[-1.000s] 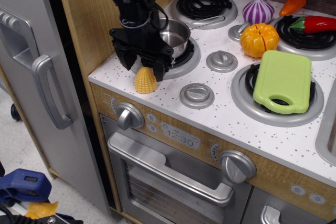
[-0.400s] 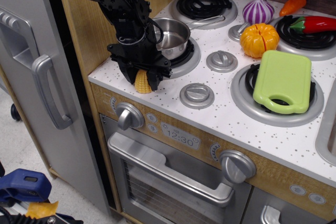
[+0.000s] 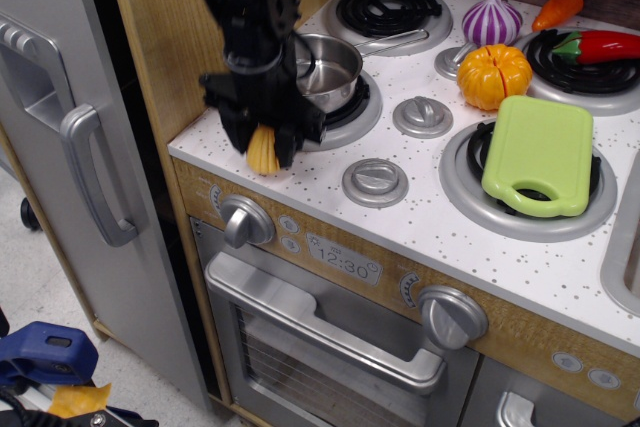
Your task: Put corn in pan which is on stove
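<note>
While the grey door (image 3: 75, 137) with its curved handle fills the far left, the black gripper (image 3: 262, 142) hangs over the front-left corner of the stove (image 3: 400, 217), its jaws closed around the corn (image 3: 263, 151). Only the lower yellow part of the cob shows between the fingers; the frame is slightly blurred there, so whether the cob touches the speckled surface cannot be told. Just right of and behind the gripper, the pan (image 3: 330, 72) sits on the near-left coil burner, its thin handle pointing toward the back right. Three grey knobs (image 3: 375, 182) lie in the middle of the stovetop. Behind them, on the back row, sit a purple onion (image 3: 492, 20) and, nearer, an orange pumpkin (image 3: 494, 76). Farther right, a lime-green cutting board (image 3: 538, 154) lies flat across the front-right burner. At the back right, a red chilli pepper (image 3: 602, 46) rests on a burner, with a small carrot (image 3: 557, 10) just behind it.
</note>
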`<state>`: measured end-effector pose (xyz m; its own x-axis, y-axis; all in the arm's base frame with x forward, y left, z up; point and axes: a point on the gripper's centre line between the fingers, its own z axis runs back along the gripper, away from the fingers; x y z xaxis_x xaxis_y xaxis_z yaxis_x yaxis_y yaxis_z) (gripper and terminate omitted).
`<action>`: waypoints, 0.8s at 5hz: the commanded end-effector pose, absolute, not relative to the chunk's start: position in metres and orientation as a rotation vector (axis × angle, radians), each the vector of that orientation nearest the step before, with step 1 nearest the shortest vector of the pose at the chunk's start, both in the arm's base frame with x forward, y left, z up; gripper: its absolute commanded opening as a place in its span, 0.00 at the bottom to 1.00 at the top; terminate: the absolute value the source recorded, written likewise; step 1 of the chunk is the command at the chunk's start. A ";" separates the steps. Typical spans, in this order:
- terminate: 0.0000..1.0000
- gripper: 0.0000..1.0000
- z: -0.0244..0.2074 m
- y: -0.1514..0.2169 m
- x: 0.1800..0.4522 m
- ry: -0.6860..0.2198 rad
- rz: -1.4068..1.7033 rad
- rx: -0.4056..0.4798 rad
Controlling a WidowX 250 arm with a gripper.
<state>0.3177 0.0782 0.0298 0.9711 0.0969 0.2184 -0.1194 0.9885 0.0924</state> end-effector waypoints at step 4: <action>0.00 1.00 0.091 0.094 0.389 -0.414 -0.117 0.201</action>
